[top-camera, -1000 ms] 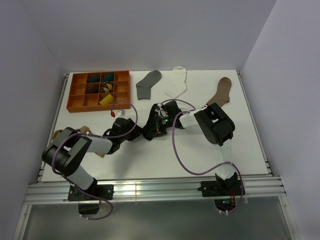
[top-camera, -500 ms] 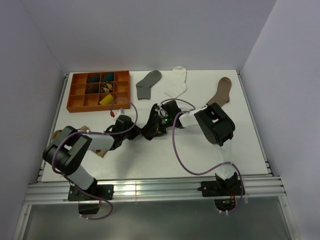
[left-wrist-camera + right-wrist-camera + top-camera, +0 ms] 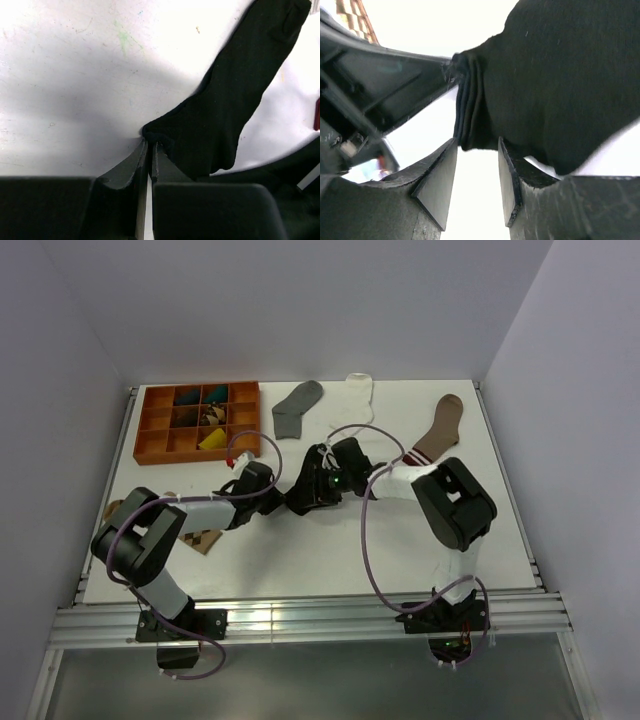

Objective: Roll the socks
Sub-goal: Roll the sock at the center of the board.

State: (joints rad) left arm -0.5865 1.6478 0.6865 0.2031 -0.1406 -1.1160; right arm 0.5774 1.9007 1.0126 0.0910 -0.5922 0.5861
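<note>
— What lies at the back?
— The tray [image 3: 175,457] at the left; right of it the first sock [image 3: 298,407], second sock [image 3: 357,406] and third sock [image 3: 440,428], in a row.
— And before them?
— The centre sock [image 3: 235,100], mid-table.

Both arms: black rounded joint housings, white link sections; left arm [image 3: 135,540] lower left, right arm [image 3: 455,502] right of centre. A purple cable [image 3: 363,540] loops off each. Matte black, wedge-shaped fingers [image 3: 432,185].

5 loose socks [image 3: 297,408], 1 tray [image 3: 188,457]
</note>
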